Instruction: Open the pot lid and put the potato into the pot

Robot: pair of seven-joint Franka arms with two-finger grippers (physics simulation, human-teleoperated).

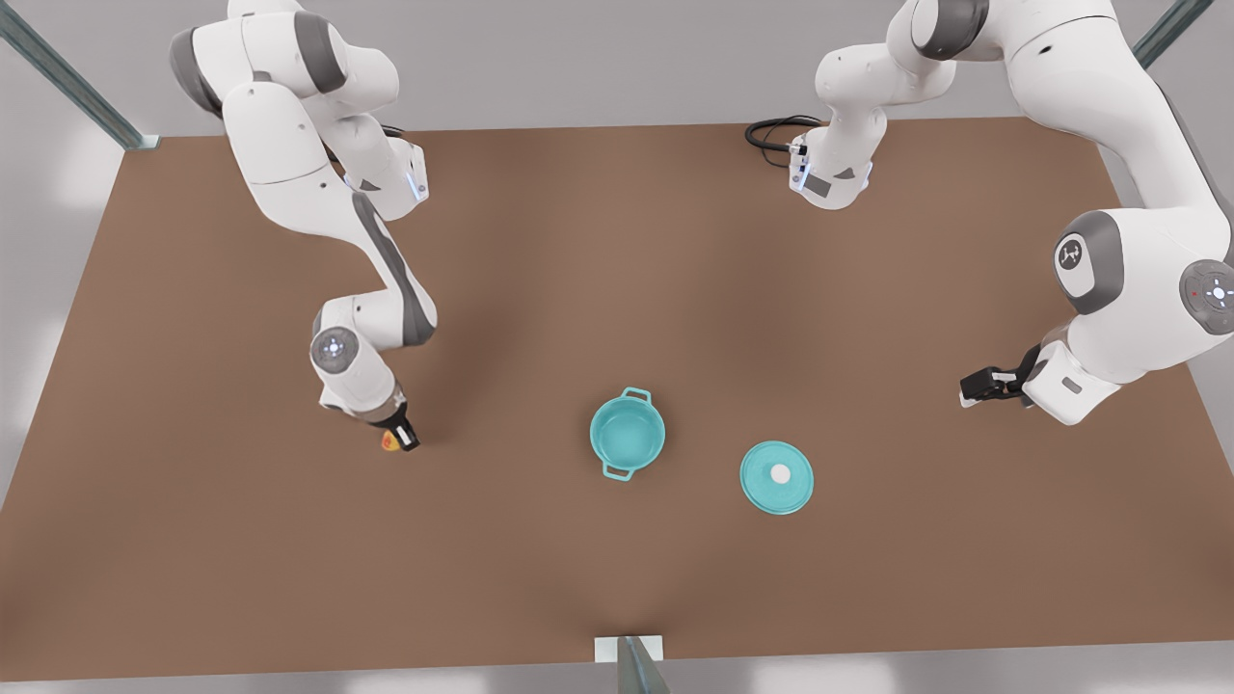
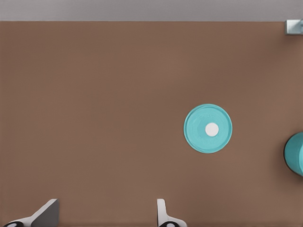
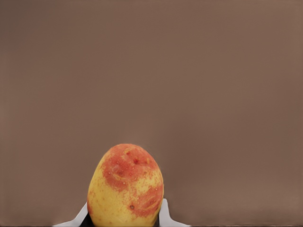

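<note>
- A small metal bracket [image 1: 629, 651] is fixed at the near edge of the brown worktop [image 1: 617, 241].
- The pot lid [image 1: 777, 477] is laid flat, knob up, just beside the pot [image 1: 628, 434] on the front view's right, not touching it.
- The pot is left uncovered, its two handles lined up near-to-far; nothing is found between it and the potato.
- The potato [image 1: 390, 441] is gripped by the right end effector [image 1: 397, 439], well off to the front view's left, long axis running out from the fingers [image 3: 166, 215].
- The left end effector [image 1: 976, 387] is held spread wide and empty, waiting beyond the lid.
- A black cable [image 1: 776, 130] is coiled at the far edge.
</note>
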